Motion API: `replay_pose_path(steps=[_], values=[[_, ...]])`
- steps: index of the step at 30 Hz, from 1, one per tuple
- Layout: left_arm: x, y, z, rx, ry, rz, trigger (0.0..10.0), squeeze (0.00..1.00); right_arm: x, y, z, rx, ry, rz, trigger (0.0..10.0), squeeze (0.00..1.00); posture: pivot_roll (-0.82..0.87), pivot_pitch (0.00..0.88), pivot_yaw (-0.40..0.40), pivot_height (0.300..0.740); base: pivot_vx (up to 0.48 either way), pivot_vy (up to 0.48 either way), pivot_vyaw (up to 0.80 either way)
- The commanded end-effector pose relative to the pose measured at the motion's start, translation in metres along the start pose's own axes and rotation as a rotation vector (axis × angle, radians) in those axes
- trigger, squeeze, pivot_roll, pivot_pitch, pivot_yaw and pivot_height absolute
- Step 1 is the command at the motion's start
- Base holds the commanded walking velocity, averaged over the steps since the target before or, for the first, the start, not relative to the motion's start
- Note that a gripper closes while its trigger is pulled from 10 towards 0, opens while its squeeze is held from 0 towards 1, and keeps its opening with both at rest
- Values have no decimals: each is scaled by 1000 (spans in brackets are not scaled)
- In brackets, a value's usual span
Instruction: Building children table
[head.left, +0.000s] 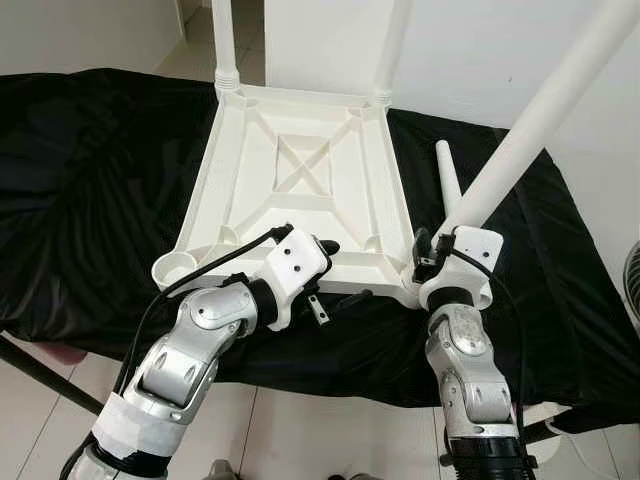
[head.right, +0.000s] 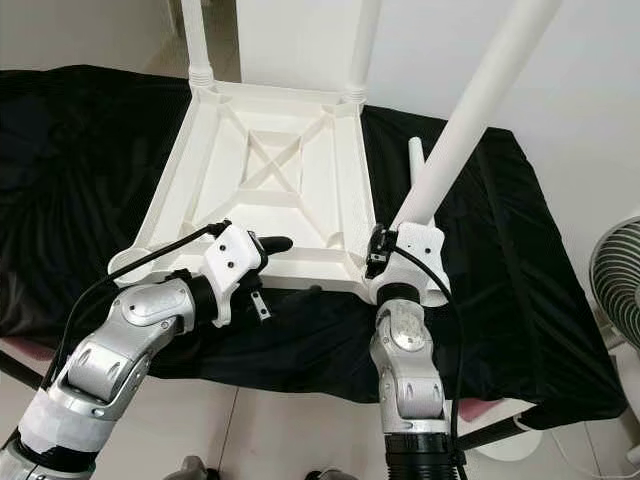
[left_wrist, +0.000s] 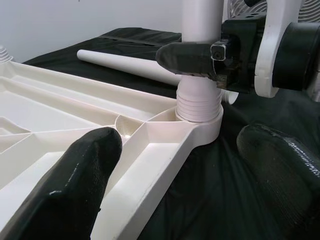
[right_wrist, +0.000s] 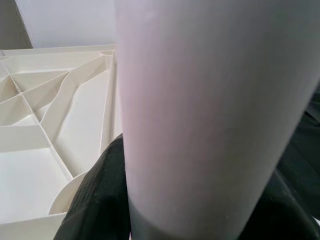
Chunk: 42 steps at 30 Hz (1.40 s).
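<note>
A white table top (head.left: 235, 200) lies upside down on a black cloth (head.left: 90, 200). Two white legs (head.left: 224, 40) (head.left: 392, 45) stand in its far corners. My right gripper (head.left: 440, 248) is shut on a third leg (head.left: 540, 110), which leans to the right with its threaded end (left_wrist: 199, 102) in the near right corner socket. In the right wrist view this leg (right_wrist: 210, 110) runs between the black fingers (right_wrist: 100, 200). My left gripper (left_wrist: 175, 170) is open, with one finger above the table top's near rim and the other over the cloth. A loose leg (head.left: 447, 175) lies on the cloth beside the table top.
The near left corner socket (head.left: 172, 268) holds nothing. A white wall rises behind the cloth-covered surface. A fan (head.right: 615, 290) stands on the floor at the right. Pale floor tiles (head.left: 300, 430) show below the surface's front edge.
</note>
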<state>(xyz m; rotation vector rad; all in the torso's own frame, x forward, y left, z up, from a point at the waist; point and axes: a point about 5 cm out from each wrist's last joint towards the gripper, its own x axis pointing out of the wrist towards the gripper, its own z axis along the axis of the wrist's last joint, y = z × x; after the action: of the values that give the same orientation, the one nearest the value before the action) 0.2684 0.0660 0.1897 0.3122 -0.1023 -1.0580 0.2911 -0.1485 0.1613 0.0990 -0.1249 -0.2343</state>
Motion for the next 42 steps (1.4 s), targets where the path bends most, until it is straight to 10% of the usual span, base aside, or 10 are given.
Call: replay_pose_path(steps=[1,34,35,42], values=[[1,-1,2,5,-6,14,10000,0,0,-14,-19,-32,85,-104,10000,0,124,70,-71,740,0,0,0],[2,-3,2,4,-14,16,10000,0,7,-10,-19,-30,39,-125,10000,0,125,52,-85,740,0,0,0],[2,-3,2,3,-14,16,10000,0,8,-11,-18,-30,32,-123,10000,1000,125,52,-85,740,0,0,0],[3,-4,2,2,-16,14,10000,0,11,-12,-13,-23,-2,-88,10000,1000,124,52,-86,740,0,0,0]])
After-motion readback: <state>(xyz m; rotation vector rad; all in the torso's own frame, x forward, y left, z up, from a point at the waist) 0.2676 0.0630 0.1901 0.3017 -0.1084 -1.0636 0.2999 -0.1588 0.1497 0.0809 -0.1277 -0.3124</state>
